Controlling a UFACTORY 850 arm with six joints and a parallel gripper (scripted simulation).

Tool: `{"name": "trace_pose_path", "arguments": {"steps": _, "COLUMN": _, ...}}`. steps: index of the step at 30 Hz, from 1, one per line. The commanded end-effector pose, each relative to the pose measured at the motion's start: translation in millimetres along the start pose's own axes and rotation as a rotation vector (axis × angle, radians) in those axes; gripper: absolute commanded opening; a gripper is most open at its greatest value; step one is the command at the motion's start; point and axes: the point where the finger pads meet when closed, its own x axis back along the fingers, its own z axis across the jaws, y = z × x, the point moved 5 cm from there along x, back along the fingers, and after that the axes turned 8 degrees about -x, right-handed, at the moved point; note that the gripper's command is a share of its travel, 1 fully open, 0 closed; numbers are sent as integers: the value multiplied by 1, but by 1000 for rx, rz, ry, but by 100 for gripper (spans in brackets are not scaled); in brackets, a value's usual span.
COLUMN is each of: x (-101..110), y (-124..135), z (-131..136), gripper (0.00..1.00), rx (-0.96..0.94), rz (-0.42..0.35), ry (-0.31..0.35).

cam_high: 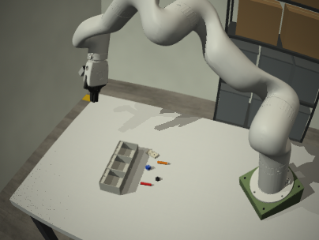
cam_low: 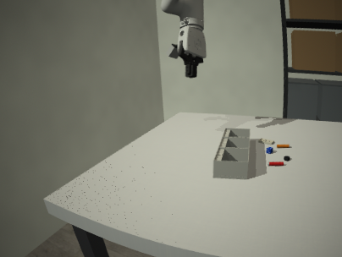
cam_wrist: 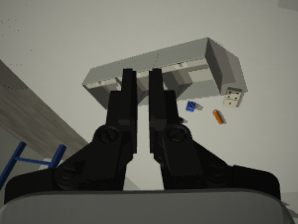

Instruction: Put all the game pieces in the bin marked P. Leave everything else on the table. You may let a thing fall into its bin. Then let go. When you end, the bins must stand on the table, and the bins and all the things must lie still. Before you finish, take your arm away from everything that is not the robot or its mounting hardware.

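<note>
Fingers [cam_high: 94,95] hang high over the far left corner of the table [cam_high: 205,213], pointing down, pressed nearly together with only a thin slit between them. Nothing sits in that slit; in the wrist view the two black fingers run side by side and bare.

Well below and ahead of the fingers, near the middle of the table, stands a grey three-compartment bin [cam_high: 118,167], long side facing the arm's green base plate [cam_high: 260,212]. All three compartments look hollow from above. No letter mark can be read on it at this size.

Small things lie in a loose cluster on the table just beyond the bin's far side from the fingers, all apart from the bin wall:
- a pale die-like tile [cam_high: 153,153] with dark spots, nearest the bin's upper end
- an orange pencil-like stick [cam_high: 163,162], just past the tile
- a small blue piece [cam_high: 148,167], farther from the bin than the tile
- a small black piece [cam_high: 158,178]
- a red stick [cam_high: 146,183], by the bin's lower end

None of them touch each other.

Behind the arm, a dark shelf rack [cam_high: 227,24] holds cardboard boxes [cam_high: 258,20].
</note>
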Motion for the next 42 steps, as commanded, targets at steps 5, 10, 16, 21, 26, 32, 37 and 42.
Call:
{"name": "trace_pose_path", "arguments": {"steps": 5, "x": -3, "y": 44, "z": 0, "gripper": 7, "rx": 61, "rz": 47, "ry": 44}}
{"name": "trace_pose_path", "arguments": {"steps": 10, "x": -5, "y": 60, "z": 2, "gripper": 7, "rx": 90, "rz": 59, "ry": 66}}
{"name": "trace_pose_path", "arguments": {"steps": 16, "x": -9, "y": 86, "z": 6, "gripper": 7, "rx": 119, "rz": 70, "ry": 90}}
{"name": "trace_pose_path", "arguments": {"steps": 21, "x": -12, "y": 108, "z": 10, "gripper": 7, "rx": 150, "rz": 81, "ry": 114}}
{"name": "trace_pose_path", "arguments": {"steps": 26, "x": -16, "y": 131, "z": 16, "gripper": 7, "rx": 181, "rz": 91, "ry": 138}}
{"name": "trace_pose_path", "arguments": {"steps": 32, "x": -20, "y": 155, "z": 23, "gripper": 7, "rx": 214, "rz": 100, "ry": 163}}
{"name": "trace_pose_path", "arguments": {"steps": 37, "x": -24, "y": 179, "z": 30, "gripper": 7, "rx": 247, "rz": 108, "ry": 188}}
{"name": "trace_pose_path", "arguments": {"steps": 42, "x": -27, "y": 196, "z": 35, "gripper": 7, "rx": 281, "rz": 116, "ry": 214}}
